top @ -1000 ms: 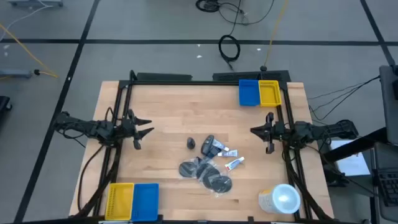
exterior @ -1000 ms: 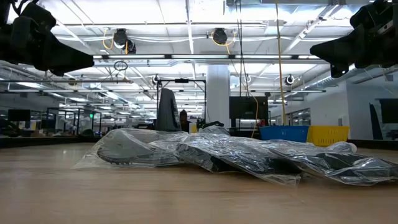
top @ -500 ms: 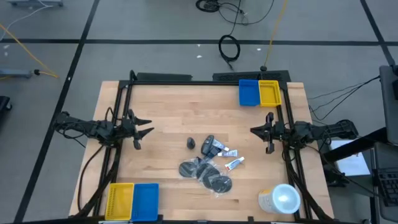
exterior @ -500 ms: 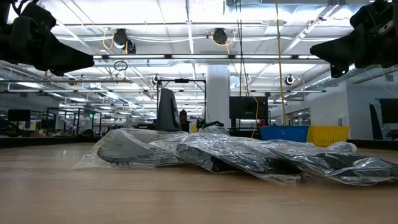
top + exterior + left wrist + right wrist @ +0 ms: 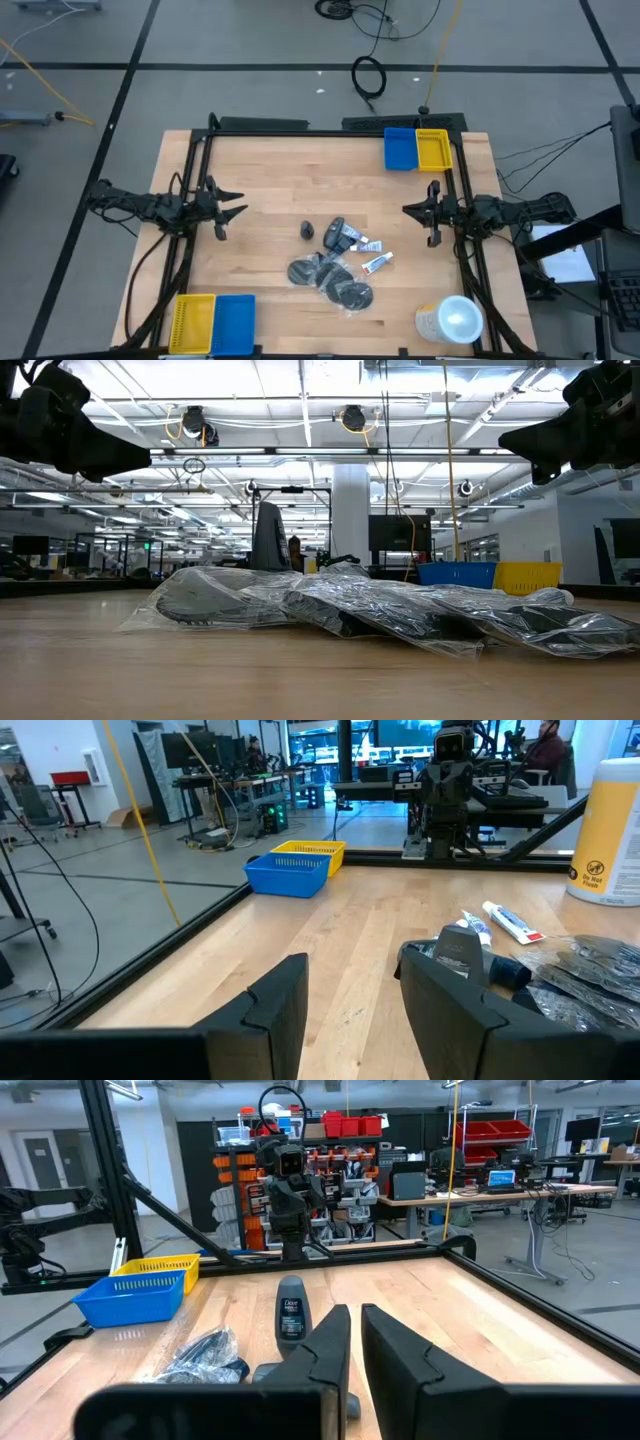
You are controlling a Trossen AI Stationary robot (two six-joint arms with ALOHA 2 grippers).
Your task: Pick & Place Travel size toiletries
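The travel size toiletries lie in a loose heap mid-table. Dark round discs in clear wrap (image 5: 328, 279) (image 5: 380, 610) lie nearest the near edge. Small dark grey bottles (image 5: 335, 235) are beyond them; one (image 5: 291, 1312) stands upright on its base. Three white tubes, one with a red end (image 5: 374, 255) (image 5: 510, 920), lie flat on the heap's right side. My left gripper (image 5: 238, 209) (image 5: 350, 995) hovers open above the table, left of the heap. My right gripper (image 5: 410, 210) (image 5: 356, 1335) hovers right of it, fingers nearly together. Neither touches anything.
A blue and yellow bin pair (image 5: 417, 149) sits at the far right corner, and another pair (image 5: 212, 322) at the near left corner. A large white-lidded cup (image 5: 450, 320) stands near the near right corner. Bare wood (image 5: 300, 175) lies between the heap and the far edge.
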